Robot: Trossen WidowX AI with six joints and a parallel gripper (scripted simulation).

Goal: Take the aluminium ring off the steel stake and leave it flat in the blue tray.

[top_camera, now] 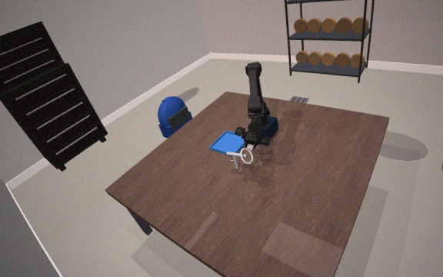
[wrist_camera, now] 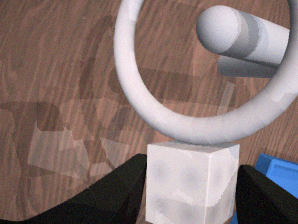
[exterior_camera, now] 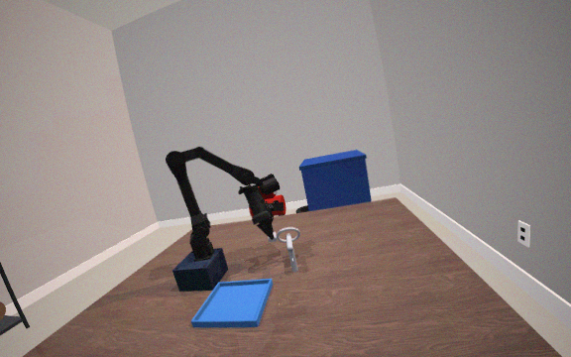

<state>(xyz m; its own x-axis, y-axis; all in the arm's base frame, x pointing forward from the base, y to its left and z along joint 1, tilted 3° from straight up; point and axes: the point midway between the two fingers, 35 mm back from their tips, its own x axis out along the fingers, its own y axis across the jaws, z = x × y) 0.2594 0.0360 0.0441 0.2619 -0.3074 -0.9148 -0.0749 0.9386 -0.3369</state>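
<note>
From the top view, one gripper (top_camera: 249, 147) (exterior_camera: 272, 239) (wrist_camera: 193, 169), partway open, grips one pale, round ring (top_camera: 247, 156) (exterior_camera: 288, 234) (wrist_camera: 207, 131) by its tab (top_camera: 249, 148) (wrist_camera: 192, 182), inward from the tabletop's (top_camera: 302, 185) (exterior_camera: 390, 293) (wrist_camera: 55, 45) edges.

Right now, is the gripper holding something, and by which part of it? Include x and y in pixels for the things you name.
Yes, the gripper (top_camera: 249, 146) (exterior_camera: 272, 239) (wrist_camera: 193, 169) holds the ring (top_camera: 251, 161) (exterior_camera: 282, 240) (wrist_camera: 125, 55) by its small block-shaped tab (wrist_camera: 177, 182).

Arm (top_camera: 254, 90) (exterior_camera: 186, 190): rises from its base, bends at a high elbow, then slopes outward and down. Wrist (exterior_camera: 258, 200): angled steeply downward. Gripper (top_camera: 249, 148) (exterior_camera: 273, 239) (wrist_camera: 193, 169): fingertips pointing downward at a tilt, fingers closed partway on a tab, one finger at each side.
</note>
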